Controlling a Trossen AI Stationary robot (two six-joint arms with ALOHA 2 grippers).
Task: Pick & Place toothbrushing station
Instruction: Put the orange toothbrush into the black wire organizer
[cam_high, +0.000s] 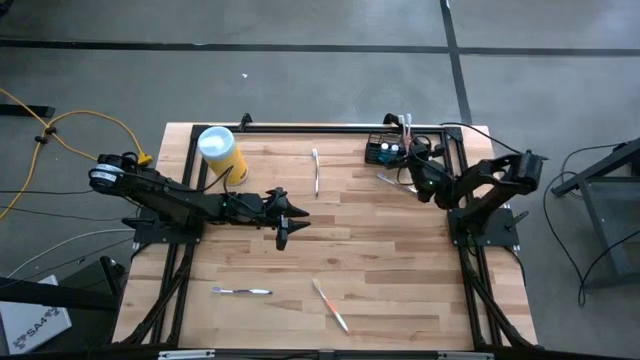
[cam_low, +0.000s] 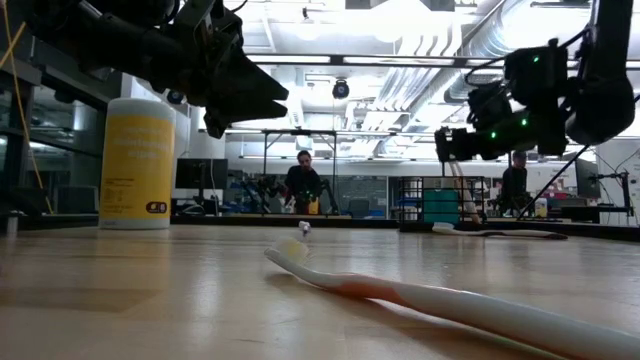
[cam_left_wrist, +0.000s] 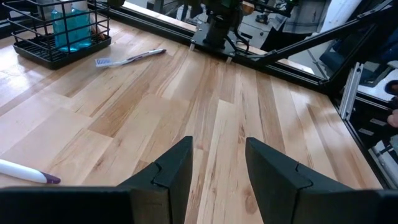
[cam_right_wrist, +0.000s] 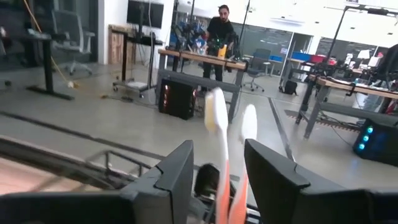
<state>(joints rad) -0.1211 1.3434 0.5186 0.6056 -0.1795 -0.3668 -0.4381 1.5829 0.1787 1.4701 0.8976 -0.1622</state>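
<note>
toothbrushing station (cam_high: 388, 150) sits at the table's (cam_high: 380, 260) far right corner, holding upright brushes; right tool (cam_high: 413, 165) hovers over it, jaws apart, empty; left tool (cam_high: 284, 232) idles mid-table, open; step: retreat; next: move away toward mid-table.

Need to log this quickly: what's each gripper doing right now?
Left gripper: open, holding nothing, over mid-table.
Right gripper: open, holding nothing, over the basket with two toothbrushes standing between its fingers.
</note>
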